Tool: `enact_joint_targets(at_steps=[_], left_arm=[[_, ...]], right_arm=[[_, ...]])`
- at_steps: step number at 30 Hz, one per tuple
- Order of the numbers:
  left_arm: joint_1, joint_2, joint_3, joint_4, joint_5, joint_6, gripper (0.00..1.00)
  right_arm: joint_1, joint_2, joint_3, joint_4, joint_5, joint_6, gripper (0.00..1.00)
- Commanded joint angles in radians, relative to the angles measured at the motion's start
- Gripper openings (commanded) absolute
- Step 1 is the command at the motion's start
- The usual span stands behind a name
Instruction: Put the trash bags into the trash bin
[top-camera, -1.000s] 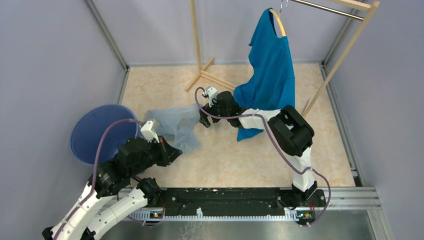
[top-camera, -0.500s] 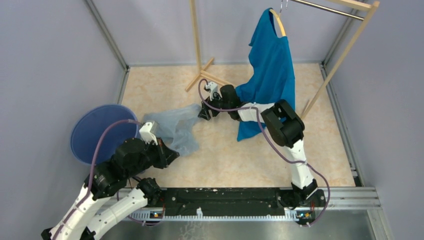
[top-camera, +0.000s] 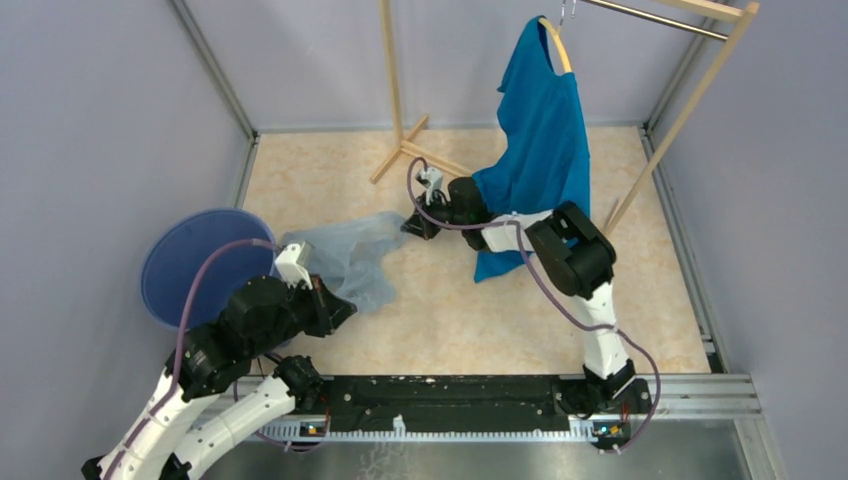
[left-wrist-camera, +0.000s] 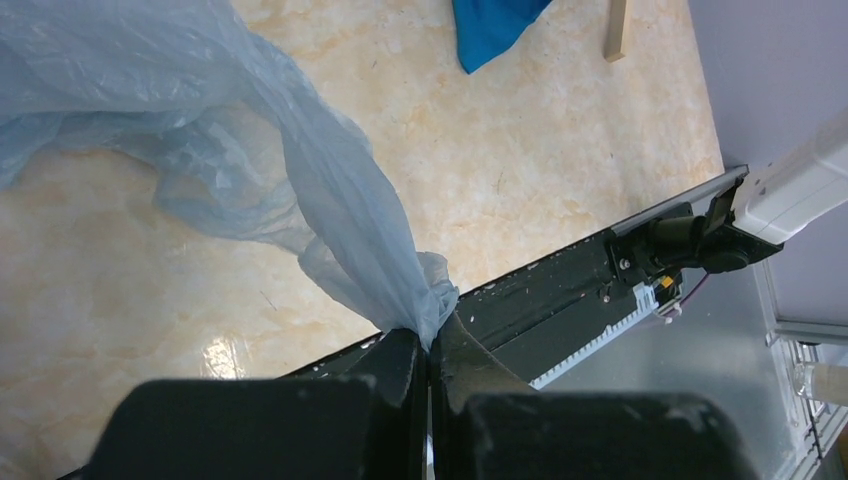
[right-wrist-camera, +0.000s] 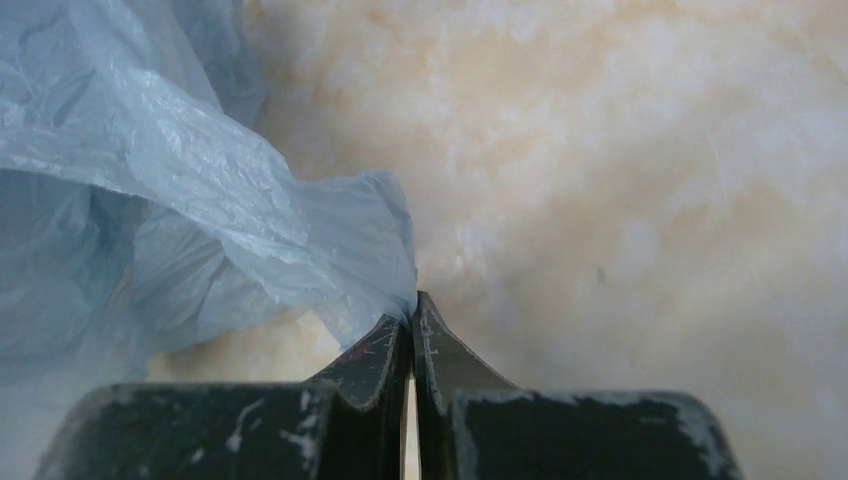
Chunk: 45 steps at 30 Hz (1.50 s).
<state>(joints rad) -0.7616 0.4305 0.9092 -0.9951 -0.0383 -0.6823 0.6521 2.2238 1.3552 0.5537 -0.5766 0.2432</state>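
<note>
The trash bag (top-camera: 345, 250), thin pale blue plastic, lies crumpled on the marble-patterned floor between my two arms. My left gripper (top-camera: 338, 303) is shut on the bag's near corner; in the left wrist view the plastic (left-wrist-camera: 330, 190) bunches into the closed tips (left-wrist-camera: 432, 345). My right gripper (top-camera: 413, 228) is at the bag's far right edge; in the right wrist view its tips (right-wrist-camera: 413, 305) are shut on a corner of the film (right-wrist-camera: 200, 190). The trash bin (top-camera: 195, 265), round and blue, stands at the left wall, partly behind my left arm.
A bright blue T-shirt (top-camera: 545, 130) hangs on a wooden hanger from the wooden rack (top-camera: 398, 100), just behind my right forearm. The rack's feet (top-camera: 420, 150) spread on the floor at the back. A black rail (top-camera: 480, 400) runs along the near edge.
My right gripper has closed from wide open onto the bag's far edge and barely shifted. The left arm has barely moved, still holding its corner.
</note>
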Motion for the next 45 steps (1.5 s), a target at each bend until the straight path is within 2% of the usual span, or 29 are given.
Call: enact_joint_targets(at_steps=[1,6,12,15,17,19,21,25,27,29,31,34,38,39,43,45], left_arm=[[-0.002,0.03,-0.007,0.071,0.006,-0.014,0.0],[-0.001,0.096,-0.053,0.194,0.015,0.015,0.0],[-0.002,0.178,-0.141,0.281,-0.002,0.003,0.03],[-0.002,0.207,-0.166,0.29,0.001,-0.011,0.17],[-0.002,0.216,-0.184,0.304,0.004,-0.015,0.31],[-0.002,0.218,-0.204,0.315,-0.002,-0.019,0.5],[-0.002,0.224,-0.221,0.33,-0.016,-0.021,0.62],[-0.002,0.265,-0.239,0.349,-0.046,-0.032,0.79],[-0.002,0.295,-0.238,0.349,-0.06,-0.039,0.81],[-0.002,0.319,-0.235,0.356,-0.087,-0.043,0.8],[-0.002,0.338,-0.227,0.355,-0.133,-0.05,0.74],[-0.002,0.362,-0.207,0.328,-0.197,-0.077,0.56],[-0.002,0.349,-0.214,0.318,-0.206,-0.088,0.31],[-0.002,0.339,-0.222,0.318,-0.205,-0.085,0.26],[-0.002,0.308,-0.246,0.291,-0.214,-0.1,0.13],[-0.002,0.295,-0.252,0.278,-0.229,-0.117,0.07]], right_arm=[[0.0,-0.327,-0.186,0.024,0.225,0.027,0.0],[0.002,-0.689,-0.398,-0.258,0.502,0.005,0.0],[0.009,-1.07,-0.638,-0.448,0.49,0.051,0.0],[0.011,-1.187,-0.694,-0.518,0.447,0.067,0.0],[0.012,-1.232,-0.725,-0.548,0.406,0.074,0.0],[0.014,-1.256,-0.749,-0.571,0.399,0.078,0.0],[0.013,-1.271,-0.761,-0.589,0.398,0.079,0.0],[0.014,-1.291,-0.777,-0.589,0.398,0.073,0.0],[0.013,-1.3,-0.777,-0.591,0.397,0.071,0.0],[0.013,-1.31,-0.781,-0.591,0.396,0.07,0.0],[0.013,-1.319,-0.785,-0.593,0.398,0.07,0.0],[0.012,-1.328,-0.782,-0.639,0.414,0.07,0.0],[0.014,-1.353,-0.812,-0.687,0.45,0.062,0.0],[0.013,-1.352,-0.818,-0.693,0.465,0.056,0.03],[0.013,-1.29,-0.815,-0.667,0.57,0.066,0.3],[0.013,-1.231,-0.814,-0.611,0.573,0.081,0.35]])
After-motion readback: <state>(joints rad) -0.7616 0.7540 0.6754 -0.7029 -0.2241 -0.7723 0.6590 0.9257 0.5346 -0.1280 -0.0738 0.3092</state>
